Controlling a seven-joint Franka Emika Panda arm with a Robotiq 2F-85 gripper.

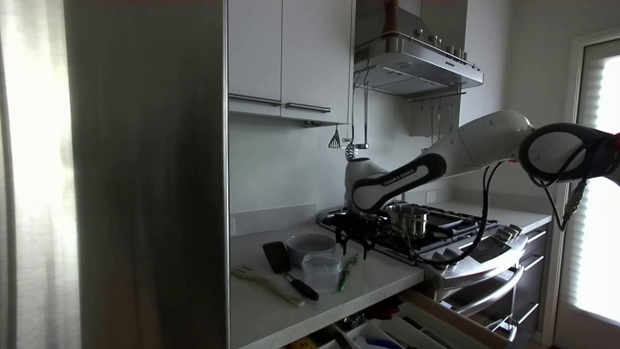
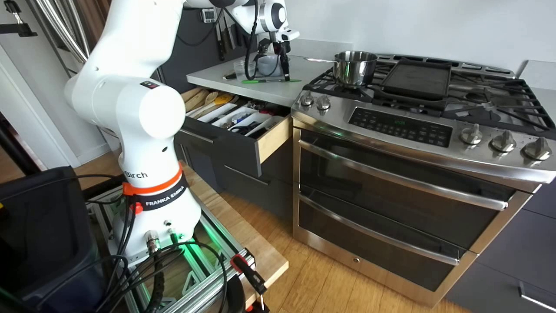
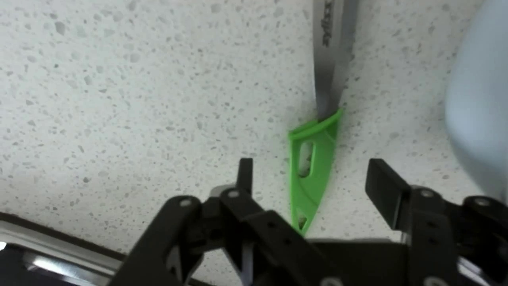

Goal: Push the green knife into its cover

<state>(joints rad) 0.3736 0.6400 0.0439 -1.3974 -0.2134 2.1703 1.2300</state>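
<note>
The green knife lies on the speckled counter; its grey blade (image 3: 327,59) with lettering runs up out of the wrist view. Its tip end sits in the mouth of the green cover (image 3: 317,159), with most of the visible blade bare. The knife's green handle (image 2: 251,81) shows in an exterior view, pointing away from the stove; it is outside the wrist view. My gripper (image 3: 309,171) is open and empty, fingers on either side of the cover and apart from it. The cover's pointed end reaches the gripper's base in the picture. The gripper also shows above the counter in an exterior view (image 1: 354,252).
A pale bowl (image 3: 482,111) stands close to the right finger. A clear tub (image 1: 321,278), black spatula (image 1: 277,257) and wooden utensil (image 1: 271,283) lie nearby. The stove edge (image 3: 59,242) borders the counter. A drawer (image 2: 236,143) below is open. A pot (image 2: 355,69) stands on the stove.
</note>
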